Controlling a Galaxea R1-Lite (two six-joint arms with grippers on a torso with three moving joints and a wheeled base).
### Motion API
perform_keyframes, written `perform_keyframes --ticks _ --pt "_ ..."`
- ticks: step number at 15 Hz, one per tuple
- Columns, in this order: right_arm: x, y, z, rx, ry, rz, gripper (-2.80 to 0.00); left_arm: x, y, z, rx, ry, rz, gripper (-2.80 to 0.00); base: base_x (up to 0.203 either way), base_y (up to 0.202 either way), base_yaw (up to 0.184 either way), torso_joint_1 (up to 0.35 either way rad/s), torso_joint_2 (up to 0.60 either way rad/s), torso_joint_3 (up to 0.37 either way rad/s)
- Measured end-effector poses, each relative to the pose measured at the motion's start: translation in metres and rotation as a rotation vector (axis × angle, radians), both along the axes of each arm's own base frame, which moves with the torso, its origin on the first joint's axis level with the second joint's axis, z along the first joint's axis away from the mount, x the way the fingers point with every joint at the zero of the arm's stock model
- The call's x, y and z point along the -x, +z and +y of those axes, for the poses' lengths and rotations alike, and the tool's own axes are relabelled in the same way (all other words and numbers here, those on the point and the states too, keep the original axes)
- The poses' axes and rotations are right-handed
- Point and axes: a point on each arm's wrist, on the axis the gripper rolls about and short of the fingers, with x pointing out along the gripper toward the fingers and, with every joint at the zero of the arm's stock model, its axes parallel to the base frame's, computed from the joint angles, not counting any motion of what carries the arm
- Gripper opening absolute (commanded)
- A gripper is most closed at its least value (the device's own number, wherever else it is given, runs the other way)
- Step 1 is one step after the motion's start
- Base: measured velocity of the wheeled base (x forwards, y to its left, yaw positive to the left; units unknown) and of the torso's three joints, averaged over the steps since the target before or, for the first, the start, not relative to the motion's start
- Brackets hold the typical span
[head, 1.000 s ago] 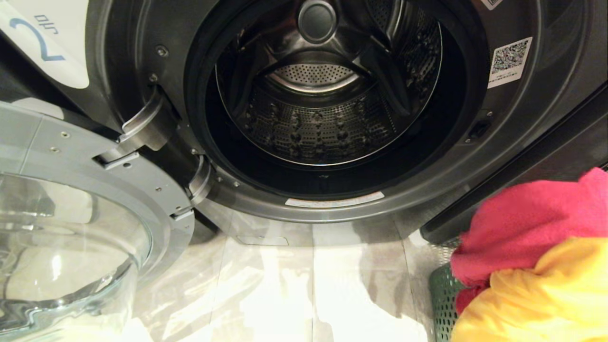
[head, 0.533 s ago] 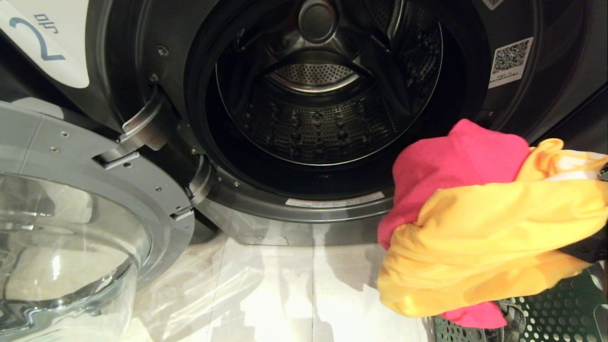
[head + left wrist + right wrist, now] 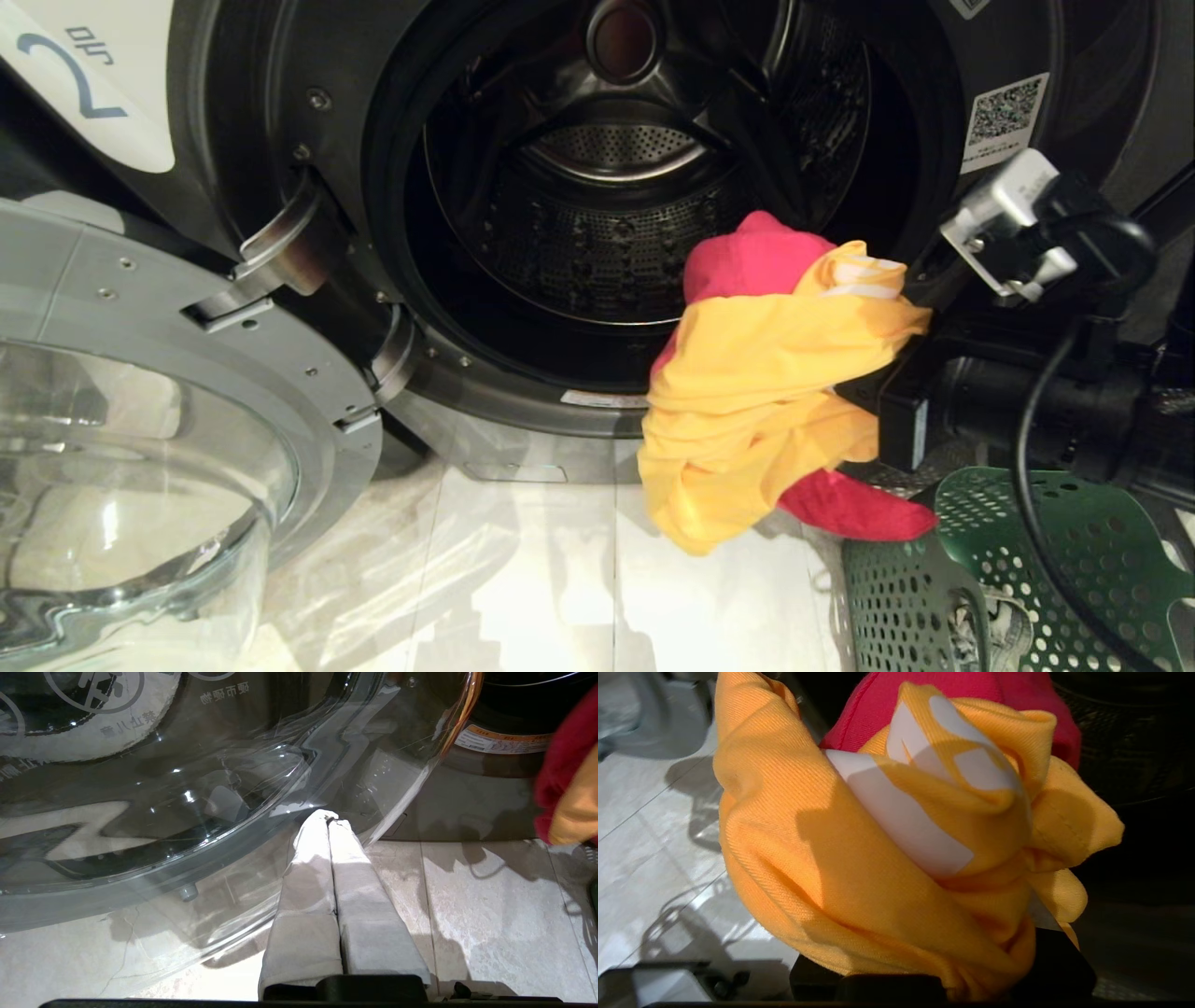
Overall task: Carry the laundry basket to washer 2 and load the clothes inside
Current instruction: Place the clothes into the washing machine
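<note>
Two limp garments, yellow shirt (image 3: 756, 401) and pink-red top (image 3: 747, 261), are dangling bunched in the right hand (image 3: 868, 392) clamping them near washer 2 (image 3: 280, 112); soft, light, likely to snag.

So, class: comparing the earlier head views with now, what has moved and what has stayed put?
The right gripper, shut on the yellow garment and pink-red garment, lifted them out of the laundry basket and left to the washer 2 door opening. Washer, open door, basket and the shut left gripper stayed put.
</note>
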Motion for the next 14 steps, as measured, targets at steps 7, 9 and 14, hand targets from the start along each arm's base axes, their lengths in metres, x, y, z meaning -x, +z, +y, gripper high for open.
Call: perform_keyframes --ticks 7,9,14 --pt "-0.060 -0.007 0.053 -0.092 -0.206 -0.101 -2.80 0.000 0.000 0.000 0.000 0.000 0.000 -2.80 0.000 0.000 0.000 0.000 0.00 0.000" --pt "-0.078 -0.008 0.067 -0.122 -0.261 -0.122 -2.80 0.000 0.000 0.000 0.000 0.000 0.000 -2.80 0.000 0.000 0.000 0.000 0.00 0.000" --pt "-0.129 -0.003 0.095 -0.200 -0.370 -0.188 -2.80 0.000 0.000 0.000 0.000 0.000 0.000 -2.80 0.000 0.000 0.000 0.000 0.00 0.000"
